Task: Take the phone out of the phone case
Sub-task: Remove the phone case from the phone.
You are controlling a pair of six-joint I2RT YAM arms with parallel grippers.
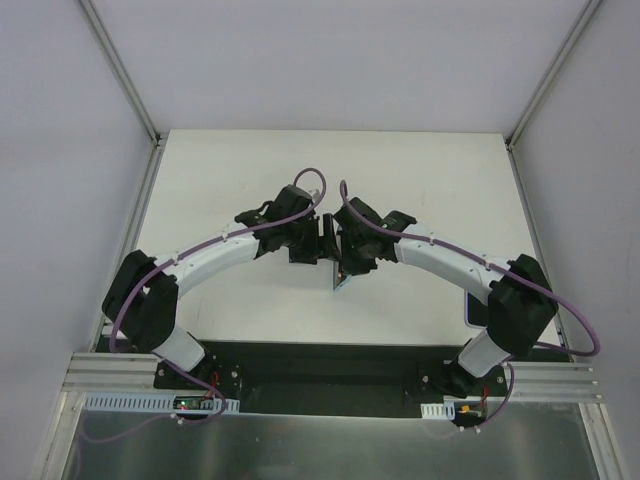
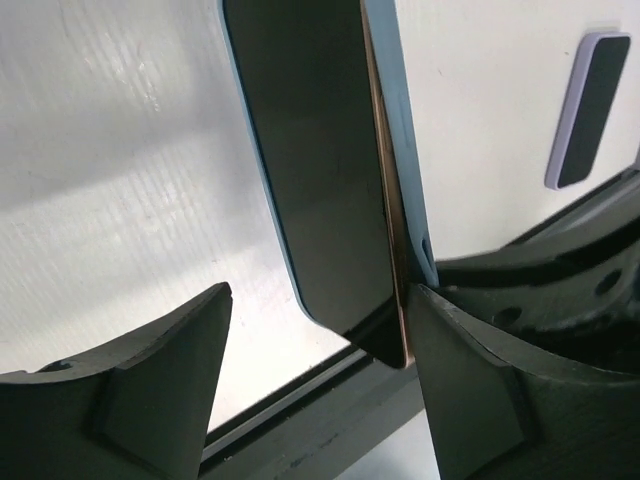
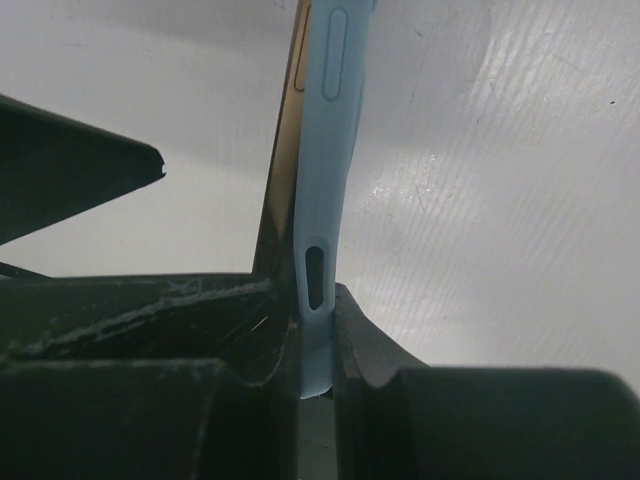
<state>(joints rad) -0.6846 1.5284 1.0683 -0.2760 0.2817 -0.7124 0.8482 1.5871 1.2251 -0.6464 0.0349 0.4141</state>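
Note:
The phone [image 2: 320, 170], dark-screened with a bronze edge, sits in a light blue phone case [image 2: 400, 150], held upright above the table's middle [image 1: 342, 275]. Its lower corner has peeled away from the case. My right gripper [image 3: 318, 330] is shut on the case's edge [image 3: 325, 150], with the phone's bronze side [image 3: 285, 150] just left of it. My left gripper [image 2: 320, 300] straddles the phone's lower end and is open. Its right finger [image 2: 470, 380] touches the phone's edge, while the left finger [image 2: 150, 390] stands well apart. In the top view both grippers [image 1: 318, 240] [image 1: 348, 250] meet at the phone.
A second device in a lilac case [image 2: 588, 105] lies flat on the white table [image 1: 230, 170], near the right arm's elbow [image 1: 468, 310]. The black base plate [image 1: 320, 365] runs along the near edge. Grey walls enclose the table on three sides.

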